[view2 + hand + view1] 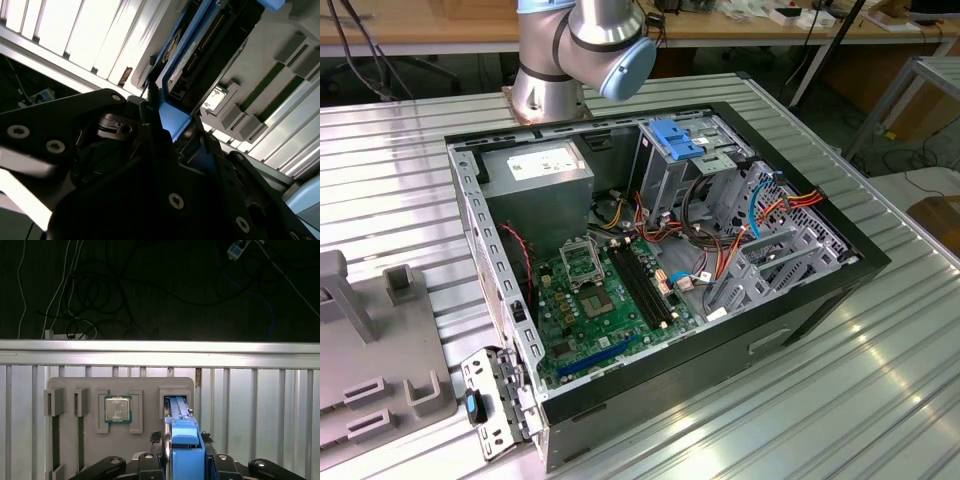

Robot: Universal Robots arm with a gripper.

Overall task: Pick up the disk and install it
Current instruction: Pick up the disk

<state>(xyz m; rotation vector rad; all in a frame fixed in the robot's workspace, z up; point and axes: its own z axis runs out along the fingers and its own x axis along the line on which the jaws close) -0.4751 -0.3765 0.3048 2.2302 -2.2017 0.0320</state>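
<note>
In the exterior view the arm [585, 50] rises beyond an open computer case [800, 300] on the ribbed worktop [400, 180]. In the first wrist view the disk [182, 440] stands on edge in 1 slot of a grey tray [145, 390], with the pincer [186, 457] narrowed around its blue rail [186, 467], seemingly gripping it. In the second wrist view a black finger [149, 107] lies against that rail.
</note>
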